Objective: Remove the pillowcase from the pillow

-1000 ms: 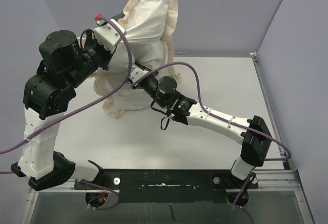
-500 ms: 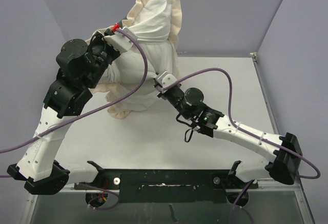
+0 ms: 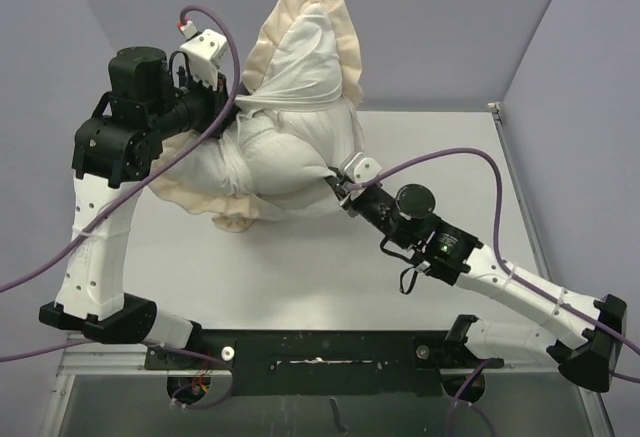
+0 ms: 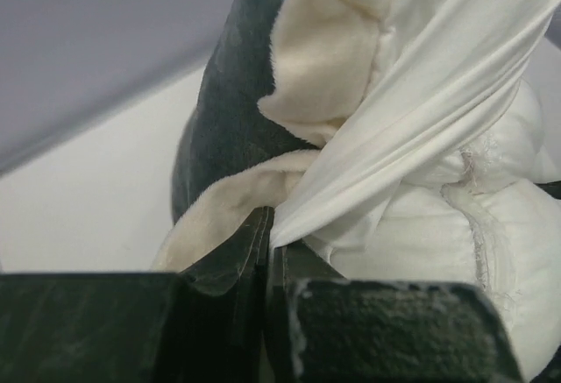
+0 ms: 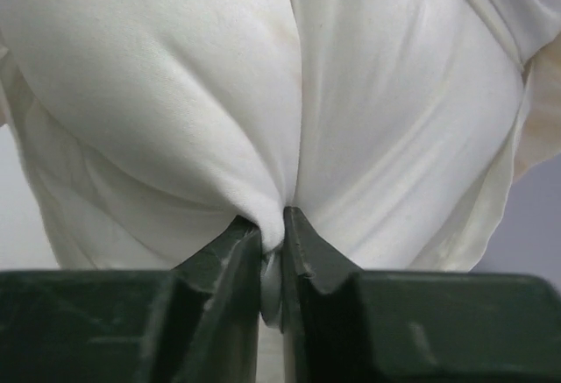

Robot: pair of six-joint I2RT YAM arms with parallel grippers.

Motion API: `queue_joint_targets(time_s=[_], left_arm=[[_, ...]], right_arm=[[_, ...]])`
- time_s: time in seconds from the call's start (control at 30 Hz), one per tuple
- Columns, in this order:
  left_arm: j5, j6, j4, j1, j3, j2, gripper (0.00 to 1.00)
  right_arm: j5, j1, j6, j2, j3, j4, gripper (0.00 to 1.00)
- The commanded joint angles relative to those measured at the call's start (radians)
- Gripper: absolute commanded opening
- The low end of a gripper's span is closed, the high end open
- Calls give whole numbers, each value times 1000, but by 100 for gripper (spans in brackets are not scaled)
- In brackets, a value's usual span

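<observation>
The pillowcase point(image 3: 305, 52) hangs raised at the back, its white face and peach frill showing, and a twisted white band runs down to the pillow point(image 3: 280, 167). My left gripper point(image 3: 228, 109) is shut on the pillowcase's edge. In the left wrist view the taut white cloth point(image 4: 394, 129) leaves my closed gripper point(image 4: 272, 236) beside dark grey plush point(image 4: 223, 111). The right gripper point(image 3: 338, 185) is shut on a pinch of the pillow's white fabric on its right side. In the right wrist view this gripper point(image 5: 273, 225) holds the fold of the pillow point(image 5: 175, 94).
More peach frill point(image 3: 195, 195) hangs above the white table point(image 3: 300, 277) at the pillow's left side. Purple cables point(image 3: 440, 157) loop over both arms. Grey walls close in the back and sides, and the table's metal edge point(image 3: 515, 187) runs along the right.
The right arm has swung to the right, drawing the pillow with it. The left arm has shifted and kept its grip, and the pillowcase is stretched tighter between the two.
</observation>
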Motion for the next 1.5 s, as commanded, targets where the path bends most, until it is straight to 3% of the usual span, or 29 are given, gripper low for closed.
queue_joint_targets(time_s=[0.0, 0.03, 0.07, 0.13, 0.33, 0.5, 0.8, 1.1, 1.47], left_arm=[[220, -170, -137, 115, 44, 58, 0], [239, -181, -131, 115, 42, 68, 0], [258, -196, -122, 115, 41, 71, 0], [302, -223, -107, 114, 45, 82, 0], [347, -286, -89, 109, 71, 120, 0], [378, -298, -91, 85, 73, 126, 0], [377, -284, -87, 51, 50, 103, 0], [366, -262, -71, 52, -15, 68, 0], [372, -277, -72, 51, 32, 75, 0]], right_arm=[[-25, -46, 27, -86, 26, -257, 20], [-72, -46, 13, -90, 49, -288, 39], [-125, -46, -6, -94, 92, -319, 52], [-214, -46, -51, -87, 173, -388, 70], [-403, -3, -196, 27, 461, -595, 99], [-337, 113, -356, 190, 655, -701, 98], [-357, 115, -484, 394, 921, -824, 98], [-284, 181, -573, 442, 1024, -884, 98], [-232, 214, -585, 488, 998, -890, 98]])
